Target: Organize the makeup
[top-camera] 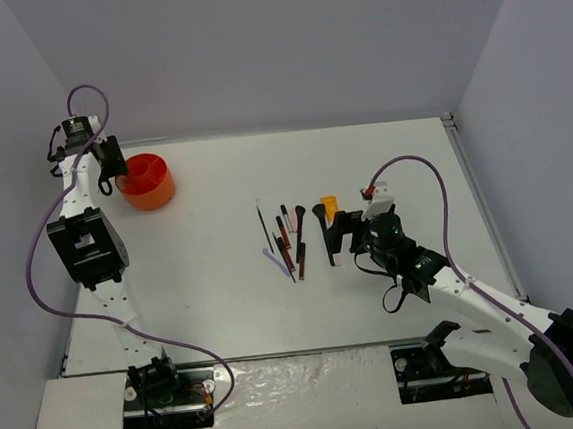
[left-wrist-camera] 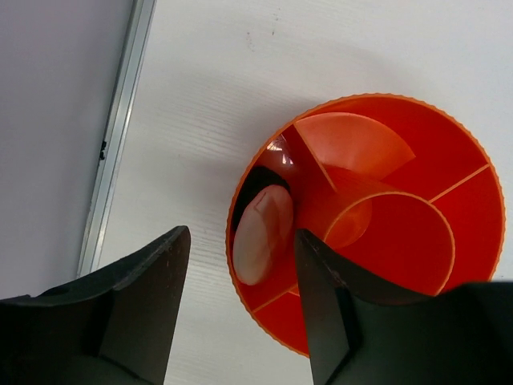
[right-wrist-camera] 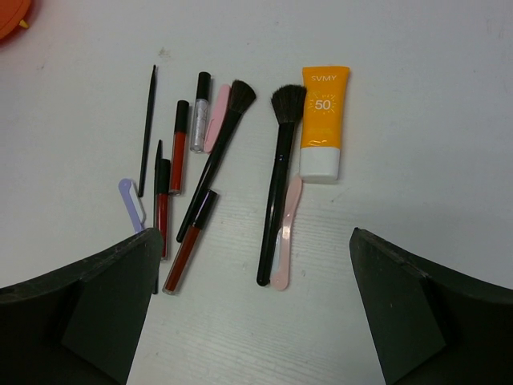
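- Right gripper (right-wrist-camera: 255,241): fingers spread wide, one at each lower corner of the wrist view, with the loose makeup lying on the table (top-camera: 224,300) ahead of the gap.
- Orange-white tube (right-wrist-camera: 325,120): lies flat with its white cap toward the gripper, at the right end of the row.
- Right black brush (right-wrist-camera: 279,184): just beside the tube, bristles pointing away from the gripper.
- Pink stick (right-wrist-camera: 286,233): touches that brush's handle and lies closest to the gripper's midline.
- Left black brush (right-wrist-camera: 218,160): slanted, its handle crossing toward the red tubes (right-wrist-camera: 179,148), of which there are three.
- Clear tube (right-wrist-camera: 199,112) and thin black pencil (right-wrist-camera: 147,132): on the left side of the row.
- Lilac stick (right-wrist-camera: 132,204): just beside the left fingertip.
- Left gripper (left-wrist-camera: 240,241): spread across the rim of the orange holder (left-wrist-camera: 449,160), one finger outside the wall and the other over the inside.
- Pink compact (left-wrist-camera: 258,233): in an outer compartment, directly between those fingers; a dark round item (left-wrist-camera: 252,180) sits behind it, partly hidden.
- Room: the holder stands near the back-left corner, close to the left rail (left-wrist-camera: 120,136) and well apart from the row. Bare white surface lies between them, and also from the tube to the right rail (top-camera: 478,198).
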Motion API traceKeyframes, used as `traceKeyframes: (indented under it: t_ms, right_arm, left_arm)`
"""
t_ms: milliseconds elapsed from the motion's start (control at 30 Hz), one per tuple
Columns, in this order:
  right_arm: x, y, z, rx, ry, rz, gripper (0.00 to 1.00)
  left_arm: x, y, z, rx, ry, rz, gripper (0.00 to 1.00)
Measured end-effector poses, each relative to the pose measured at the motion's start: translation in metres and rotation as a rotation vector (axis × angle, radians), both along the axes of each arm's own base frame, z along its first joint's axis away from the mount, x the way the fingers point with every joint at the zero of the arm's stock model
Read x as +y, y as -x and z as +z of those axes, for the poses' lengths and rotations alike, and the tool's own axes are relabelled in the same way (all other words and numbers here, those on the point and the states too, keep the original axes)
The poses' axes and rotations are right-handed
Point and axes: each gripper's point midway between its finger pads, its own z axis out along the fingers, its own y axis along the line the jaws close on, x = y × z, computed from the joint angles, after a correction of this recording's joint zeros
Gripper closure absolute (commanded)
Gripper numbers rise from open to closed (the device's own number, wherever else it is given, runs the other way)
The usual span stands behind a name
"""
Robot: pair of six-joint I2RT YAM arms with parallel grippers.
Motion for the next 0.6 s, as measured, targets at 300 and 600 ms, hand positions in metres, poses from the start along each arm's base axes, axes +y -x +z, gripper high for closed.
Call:
traceKeyframes:
  t_ms: [300,600]
  right_arm:
    - [-0.005,0.002,-0.004,0.015,0.016,-0.016,0.15]
    - [-0.007,-0.006,-0.020,0.091,0.078,-0.058,0.37]
  left_arm:
    - [-0.002,0.028,0.054,-0.070,-0.017,0.070,0.41]
    - [-0.065,0.122,0.193,-0.402,0.058,0.094,0.13]
